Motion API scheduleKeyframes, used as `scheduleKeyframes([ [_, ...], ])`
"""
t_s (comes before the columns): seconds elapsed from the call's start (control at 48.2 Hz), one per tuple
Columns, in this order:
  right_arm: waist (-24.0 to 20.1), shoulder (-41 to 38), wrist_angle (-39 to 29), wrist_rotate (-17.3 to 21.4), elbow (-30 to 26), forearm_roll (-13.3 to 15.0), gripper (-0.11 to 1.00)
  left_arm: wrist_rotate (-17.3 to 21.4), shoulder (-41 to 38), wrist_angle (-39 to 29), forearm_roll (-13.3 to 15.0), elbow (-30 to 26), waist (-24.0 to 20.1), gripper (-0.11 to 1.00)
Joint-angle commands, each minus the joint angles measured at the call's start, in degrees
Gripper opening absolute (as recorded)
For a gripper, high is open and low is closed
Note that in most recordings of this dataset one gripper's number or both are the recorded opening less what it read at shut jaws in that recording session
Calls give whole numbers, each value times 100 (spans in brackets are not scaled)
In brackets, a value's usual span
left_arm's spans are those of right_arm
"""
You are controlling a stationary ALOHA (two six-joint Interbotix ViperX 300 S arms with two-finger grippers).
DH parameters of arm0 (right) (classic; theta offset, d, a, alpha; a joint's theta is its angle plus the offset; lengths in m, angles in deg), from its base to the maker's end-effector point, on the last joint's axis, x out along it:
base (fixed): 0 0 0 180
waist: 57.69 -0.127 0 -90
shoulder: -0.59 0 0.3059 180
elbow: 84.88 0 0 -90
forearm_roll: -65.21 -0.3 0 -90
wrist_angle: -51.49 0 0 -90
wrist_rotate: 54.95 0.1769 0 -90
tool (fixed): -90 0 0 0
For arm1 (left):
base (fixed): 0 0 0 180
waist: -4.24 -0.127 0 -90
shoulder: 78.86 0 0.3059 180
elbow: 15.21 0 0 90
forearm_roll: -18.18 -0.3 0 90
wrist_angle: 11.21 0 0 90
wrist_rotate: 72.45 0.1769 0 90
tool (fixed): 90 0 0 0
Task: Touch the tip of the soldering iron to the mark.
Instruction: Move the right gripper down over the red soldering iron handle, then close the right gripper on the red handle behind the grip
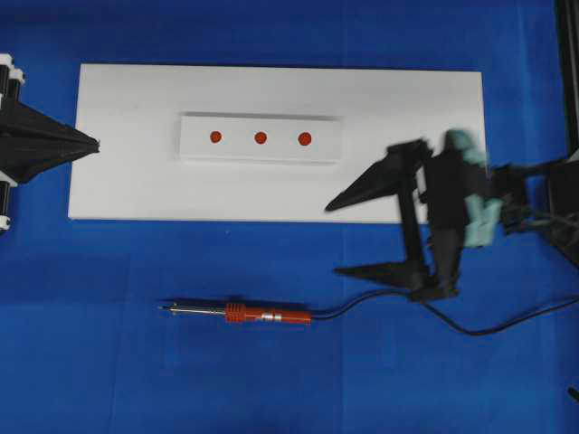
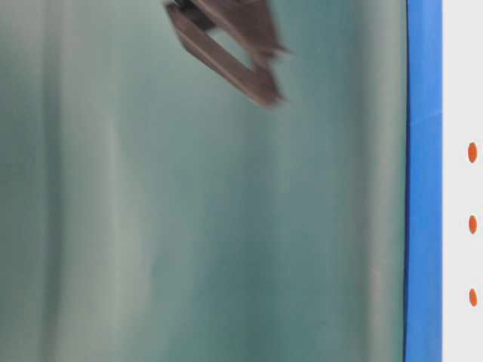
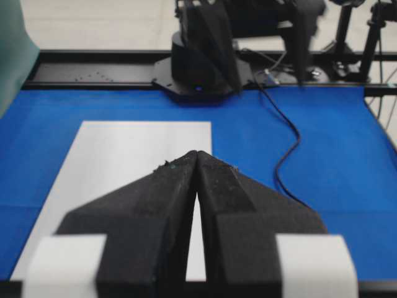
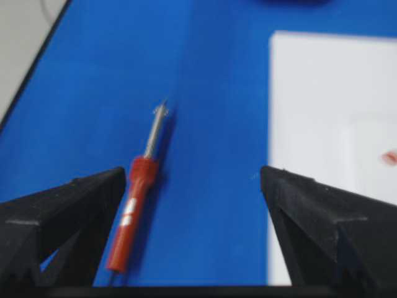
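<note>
**Soldering iron flat on the counter; right end effector spread, left pressed together**

Overhead exterior view: The soldering iron (image 1: 242,313) lies flat on the blue counter (image 1: 109,362), below the white board (image 1: 127,181) and apart from it. Its tip points left, and its black cord (image 1: 380,298) trails right. A raised white strip (image 1: 261,138) on the board carries three red marks (image 1: 261,137) in a row. The right end effector (image 1: 336,240) hovers right of the iron with its jaws spread wide, one finger over the board's lower right corner, the other over the blue surface. It holds nothing. The left end effector (image 1: 90,143) sits at the board's left edge, jaws pressed together.

Table-level exterior view: A blurred dark end effector shape appears at the top. Three red marks show at the right edge.

Left wrist view: The left end effector (image 3: 196,155) is closed to a single point above the white board, gripping nothing.

Right wrist view: The two fingers (image 4: 68,211) stand far apart. The soldering iron (image 4: 139,192) lies on the blue surface beside the left-hand finger, untouched.
</note>
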Motion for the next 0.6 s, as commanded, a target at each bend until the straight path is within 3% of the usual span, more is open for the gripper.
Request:
scheduleKeyframes([
  [0.0,-123,-378,-26,-18,-378,-246,89,9,-18,26,-9,-53,0,0],
  [0.208,-352,-1318,0,-18,-835,-721,88,18,-26,26,-9,-26,0,0],
  [0.581,-580,-2628,492,-18,-1354,-1292,88,18,-9,26,-9,26,0,0],
])
